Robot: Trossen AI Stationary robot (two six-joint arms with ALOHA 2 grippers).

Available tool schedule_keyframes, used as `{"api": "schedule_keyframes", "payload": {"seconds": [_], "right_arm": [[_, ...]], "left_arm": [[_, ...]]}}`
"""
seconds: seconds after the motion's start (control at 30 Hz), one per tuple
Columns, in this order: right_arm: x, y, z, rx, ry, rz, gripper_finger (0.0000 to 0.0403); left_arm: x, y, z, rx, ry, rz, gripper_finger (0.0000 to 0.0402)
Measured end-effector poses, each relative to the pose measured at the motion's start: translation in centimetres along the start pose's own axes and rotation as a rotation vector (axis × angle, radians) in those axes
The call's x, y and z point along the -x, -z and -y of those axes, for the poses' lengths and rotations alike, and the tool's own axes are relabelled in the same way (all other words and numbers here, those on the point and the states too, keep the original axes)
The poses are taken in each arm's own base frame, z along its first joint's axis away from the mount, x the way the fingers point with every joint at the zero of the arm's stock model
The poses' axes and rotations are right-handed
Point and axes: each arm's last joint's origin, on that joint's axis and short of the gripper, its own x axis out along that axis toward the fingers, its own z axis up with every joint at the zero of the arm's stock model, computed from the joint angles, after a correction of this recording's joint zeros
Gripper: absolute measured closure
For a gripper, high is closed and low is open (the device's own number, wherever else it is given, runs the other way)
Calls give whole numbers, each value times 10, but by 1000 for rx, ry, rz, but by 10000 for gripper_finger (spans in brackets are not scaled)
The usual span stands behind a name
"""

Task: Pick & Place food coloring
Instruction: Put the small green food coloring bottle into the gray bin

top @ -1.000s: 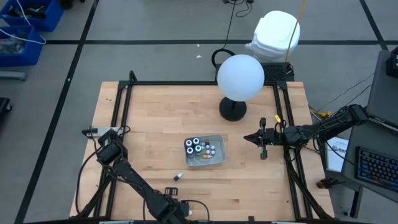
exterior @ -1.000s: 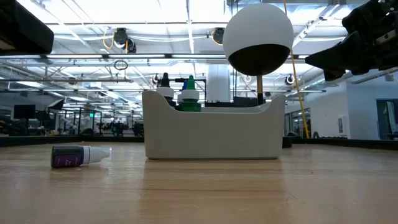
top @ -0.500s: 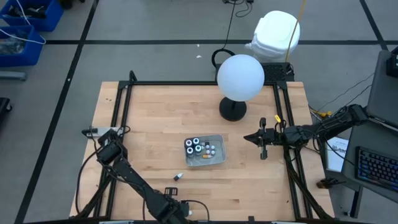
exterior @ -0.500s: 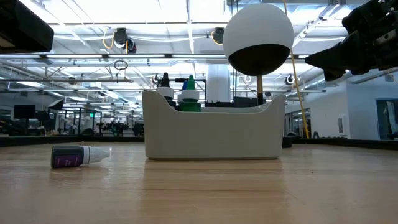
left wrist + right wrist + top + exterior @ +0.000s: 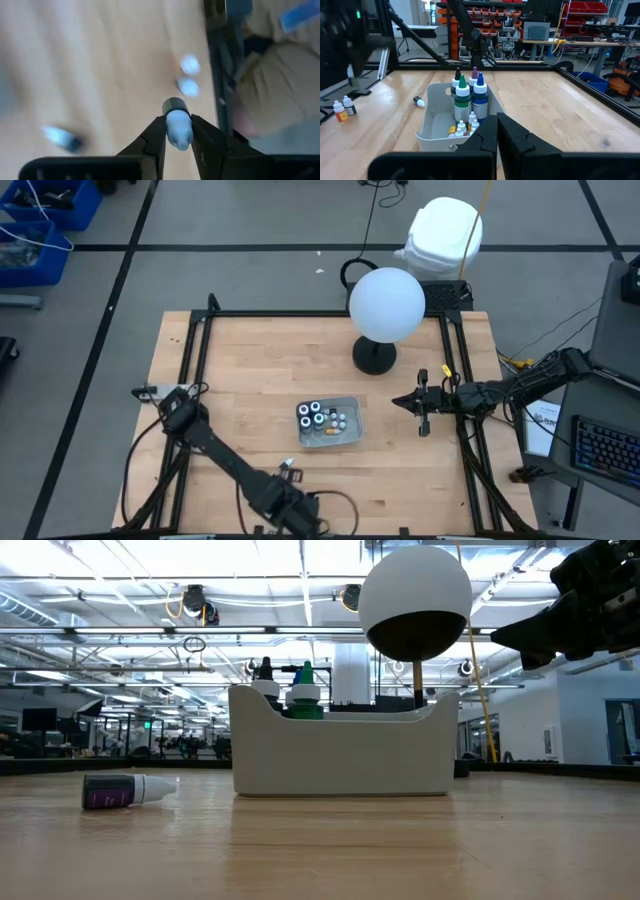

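Bottles of food coloring are spread over the table (image 5: 250,370) in three places. Nearest, at the front edge, the left gripper (image 5: 176,135) pinches one small bottle (image 5: 178,131) between its fingers (image 5: 156,137), white cap toward the camera and a dark band behind it; in the high view this gripper (image 5: 290,502) sits low over the front edge, left of centre. Just beyond it on the wood lies a loose bottle (image 5: 286,465), on its side, dark body and white cap; the low view shows it (image 5: 128,790) left of the tray. Farther in, near the table's middle, stands the tray (image 5: 348,436), a pale, walled tub holding upright bottles: ringed dark caps in the high view (image 5: 317,416), and green (image 5: 462,102), blue (image 5: 479,100) and purple-tipped ones in the right wrist view, with tiny bottles (image 5: 461,129) at their feet. Toward the right edge the right gripper (image 5: 421,417) hangs above the wood, jaws pressed together, holding nothing. Near the back edge a white globe lamp (image 5: 387,304) stands on a dark base.
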Motion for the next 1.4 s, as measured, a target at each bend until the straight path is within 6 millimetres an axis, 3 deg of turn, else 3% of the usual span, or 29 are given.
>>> {"api": "schedule_keyframes", "payload": {"seconds": [0.1, 0.23, 0.53, 0.7, 1.0, 1.27, 1.4], "right_arm": [[0, 0, 0, 2, 0, 0, 403], [0, 0, 0, 2, 0, 0, 403], [0, 0, 0, 28, 0, 0, 403], [0, 0, 0, 38, 0, 0, 403], [0, 0, 0, 69, 0, 1, 403], [0, -1, 0, 81, 1, 11, 403], [0, -2, 0, 78, 1, 19, 403]], "left_arm": [[28, -15, -19, -41, -45, 65, 325], [49, -30, -60, -27, -115, 86, 327], [65, -63, -173, -45, -191, 178, 324], [75, -80, -218, -70, -200, 343, 325], [66, -80, -249, -62, -260, 320, 324], [21, -88, -262, -39, -240, 237, 327], [16, -87, -263, -36, -243, 210, 317]]}}
